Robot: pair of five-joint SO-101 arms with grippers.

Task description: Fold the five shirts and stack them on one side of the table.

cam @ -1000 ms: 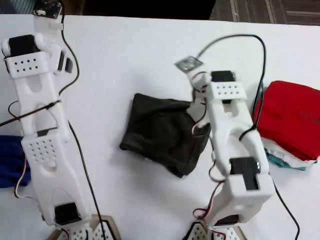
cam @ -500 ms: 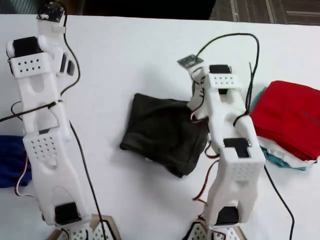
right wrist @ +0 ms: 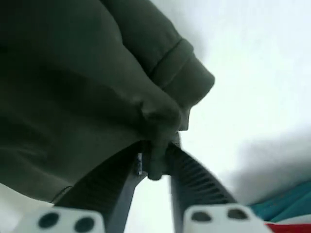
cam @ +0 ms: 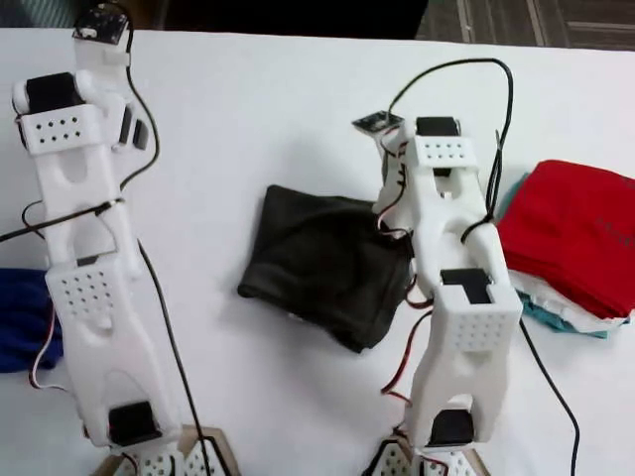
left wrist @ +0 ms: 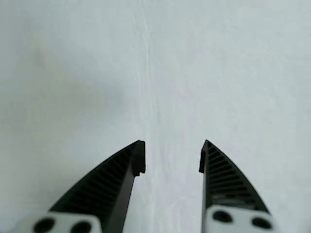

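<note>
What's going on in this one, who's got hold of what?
The right gripper is shut on a pinch of the dark shirt, which lies roughly folded mid-table. The left gripper is open over bare tabletop. A red shirt lies on top of the white and teal shirts at one side, and a blue shirt sits at the opposite edge.

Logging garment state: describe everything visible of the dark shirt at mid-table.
The dark shirt is charcoal, soft knit-looking cloth, folded into a rumpled, roughly square bundle lying on the white table, apart from the red-topped pile. A hemmed sleeve cuff sticks out at one edge. The right tool is shut on a pinched fold beside that cuff.
</note>
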